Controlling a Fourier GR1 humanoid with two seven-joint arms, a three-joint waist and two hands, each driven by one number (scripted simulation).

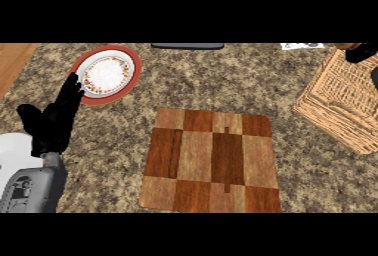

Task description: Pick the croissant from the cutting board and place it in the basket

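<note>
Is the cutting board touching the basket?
Apart. In the head view, a strip of counter shows between the cutting board and the basket.

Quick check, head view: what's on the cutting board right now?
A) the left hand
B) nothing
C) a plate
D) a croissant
B: the checkered wooden cutting board lies bare, with no croissant on it; the red-rimmed plate sits on the counter to its upper left, the left hand rests open at the view's left, and the wicker basket stands to its right.
</note>
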